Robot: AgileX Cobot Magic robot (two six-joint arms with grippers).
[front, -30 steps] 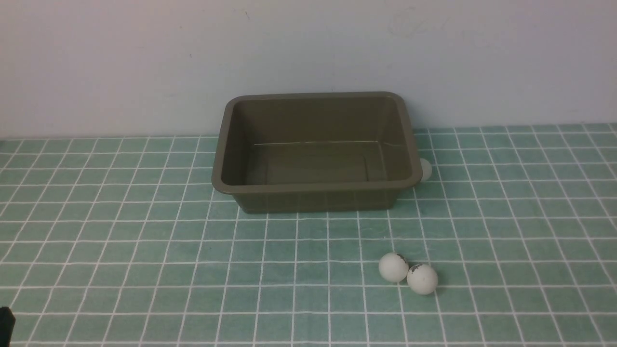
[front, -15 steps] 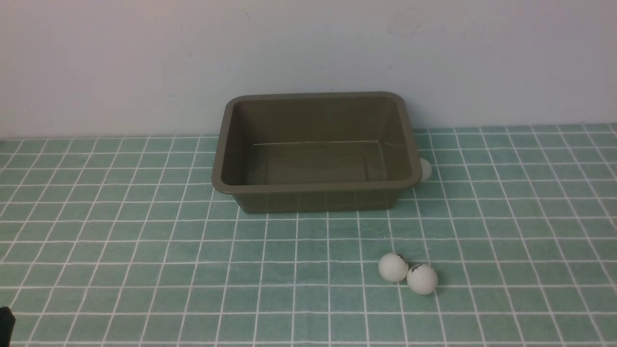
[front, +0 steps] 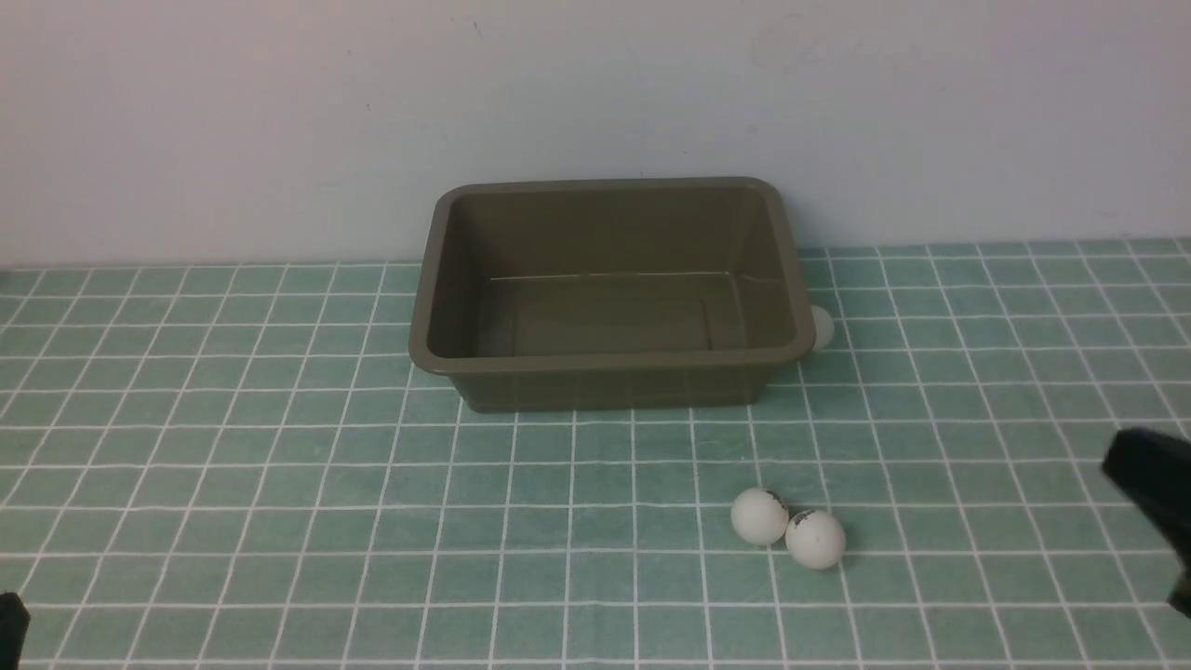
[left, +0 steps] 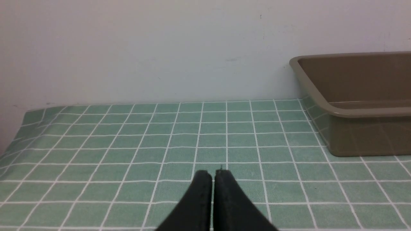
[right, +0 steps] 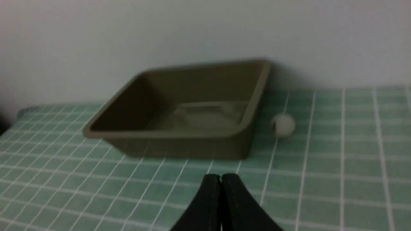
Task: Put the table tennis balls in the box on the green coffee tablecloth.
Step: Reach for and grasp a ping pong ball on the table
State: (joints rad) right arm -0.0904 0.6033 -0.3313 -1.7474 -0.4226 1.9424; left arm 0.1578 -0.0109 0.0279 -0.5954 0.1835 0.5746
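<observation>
Three balls, one box, both grippers' jaws apparently closed.

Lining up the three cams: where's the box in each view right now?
Front: box, upper middle.
Left wrist: at the picture's right edge, cut off.
Right wrist: upper middle, slightly left, whole but blurred.
Shared landmark: the white-lined green tablecloth meeting the pale wall behind the box.
</observation>
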